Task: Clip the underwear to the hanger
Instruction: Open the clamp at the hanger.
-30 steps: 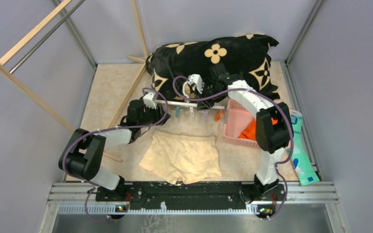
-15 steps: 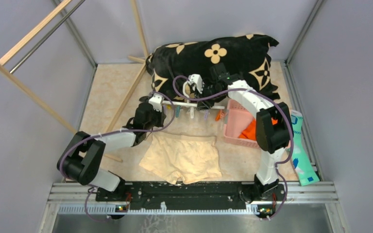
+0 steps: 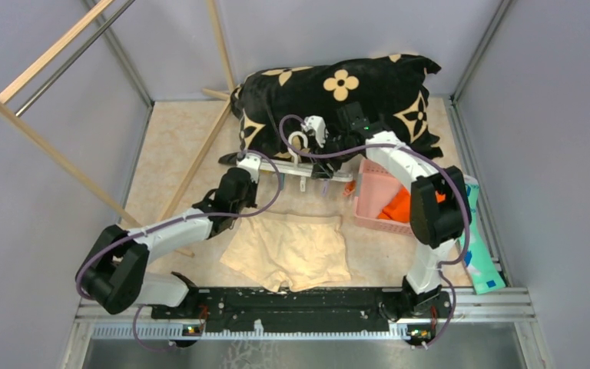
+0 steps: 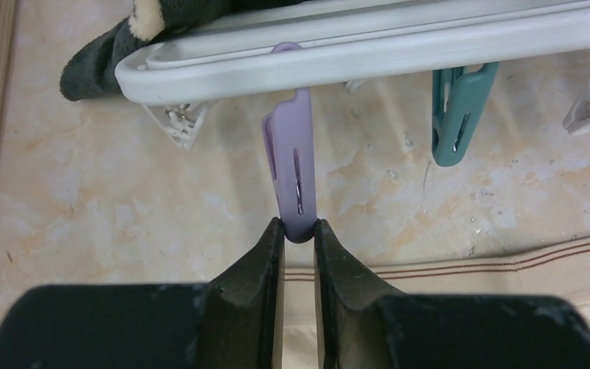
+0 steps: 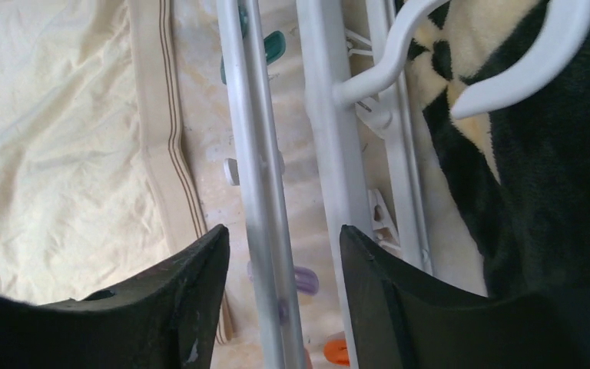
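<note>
With the left gripper (image 4: 298, 229) pinched on a lilac plastic clip (image 4: 292, 154) of the white plastic rectangular hanger (image 4: 369, 54) and the right gripper (image 5: 283, 234) half open astride its rail (image 5: 257, 154), the limp, light cream fabric underwear (image 3: 288, 250) seems best taken at the firmer striped waistband (image 3: 296, 219).

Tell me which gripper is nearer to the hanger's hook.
Right. The right gripper, open, straddles a rail of the hanger, just beside the hook. The left gripper pinches a purple clip at the hanger's left end, farther from the hook.
</note>
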